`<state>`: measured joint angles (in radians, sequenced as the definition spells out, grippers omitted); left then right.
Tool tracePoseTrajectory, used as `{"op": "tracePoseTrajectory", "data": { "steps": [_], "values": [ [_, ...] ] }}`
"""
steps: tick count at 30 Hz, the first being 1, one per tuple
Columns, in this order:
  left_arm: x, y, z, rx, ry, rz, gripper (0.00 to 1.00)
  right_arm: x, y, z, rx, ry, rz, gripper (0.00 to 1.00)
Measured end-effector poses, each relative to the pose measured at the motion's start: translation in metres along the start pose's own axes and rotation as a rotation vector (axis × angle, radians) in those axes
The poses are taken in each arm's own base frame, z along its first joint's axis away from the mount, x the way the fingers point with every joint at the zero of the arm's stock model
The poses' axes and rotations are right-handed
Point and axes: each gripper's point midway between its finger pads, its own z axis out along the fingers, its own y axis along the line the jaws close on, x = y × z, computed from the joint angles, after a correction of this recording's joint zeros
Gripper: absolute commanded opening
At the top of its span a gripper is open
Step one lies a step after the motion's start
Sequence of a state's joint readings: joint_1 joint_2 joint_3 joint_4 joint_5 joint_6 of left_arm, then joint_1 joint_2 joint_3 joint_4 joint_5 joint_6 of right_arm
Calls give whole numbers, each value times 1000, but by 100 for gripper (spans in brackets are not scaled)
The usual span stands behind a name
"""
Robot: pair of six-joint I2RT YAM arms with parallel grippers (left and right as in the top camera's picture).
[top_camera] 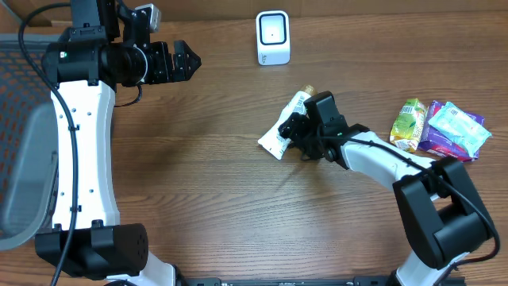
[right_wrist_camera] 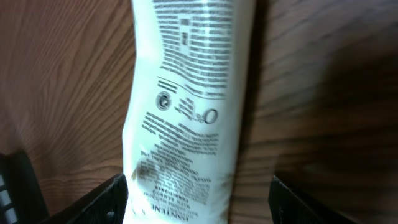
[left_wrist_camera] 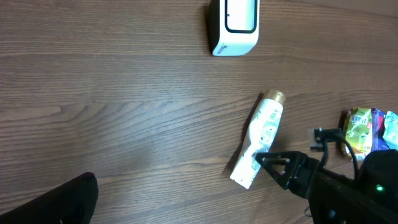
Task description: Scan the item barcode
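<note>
Overhead, I see the wooden table (top_camera: 198,199) filling the frame, with both arms reaching in from the near edge. The left arm (top_camera: 79,151), white with black joints, stands tall along the left side. Its left gripper (top_camera: 189,59) hangs above bare wood near the far edge, jaws spread wide and holding nothing. The right arm (top_camera: 381,159) stretches low from the right corner toward the middle of the table.

Well to the right lie the snack packets, a green one (top_camera: 409,123) touching a purple-and-blue one (top_camera: 452,131).

The white tube (top_camera: 284,127) lies flat and slanted near the centre, its gold cap (left_wrist_camera: 273,96) pointing toward the far edge and its crimped end toward me. It is apart from the white scanner (top_camera: 272,37), which stands upright near the far edge, beyond the cap.

The right gripper (top_camera: 292,133) is down over the tube's crimped half. From the right wrist camera, the tube (right_wrist_camera: 186,112) runs between the two black fingers (right_wrist_camera: 106,196), small print facing up. One finger sits just beside the tube's edge and the other stands clear of it with wood showing between, so the jaws straddle the tube without pinching it. The print is too blurred for me to pick out a barcode.
</note>
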<state>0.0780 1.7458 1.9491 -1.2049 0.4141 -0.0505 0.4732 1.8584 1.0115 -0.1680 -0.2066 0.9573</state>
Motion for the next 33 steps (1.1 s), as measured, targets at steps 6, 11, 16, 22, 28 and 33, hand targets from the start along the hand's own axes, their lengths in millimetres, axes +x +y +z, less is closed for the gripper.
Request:
{"op": "tracePoseTrajectory", "data": {
  "steps": [6, 11, 16, 22, 28, 33],
  "values": [
    [0, 0, 0, 0, 0, 0, 100, 4, 13, 15, -51, -22, -50, 68],
    [0, 0, 0, 0, 0, 0, 100, 1, 21, 28, -98, -37, -66, 54],
    [0, 0, 0, 0, 0, 0, 99, -2, 23, 36, -116, -44, -65, 36],
    [0, 0, 0, 0, 0, 0, 99, -1, 22, 38, -115, -38, -50, 33],
    [0, 0, 0, 0, 0, 0, 100, 3, 34, 35, -152, 0, -65, 81],
    [0, 0, 0, 0, 0, 0, 100, 1, 39, 26, -128, -12, -81, 99]
  ]
}}
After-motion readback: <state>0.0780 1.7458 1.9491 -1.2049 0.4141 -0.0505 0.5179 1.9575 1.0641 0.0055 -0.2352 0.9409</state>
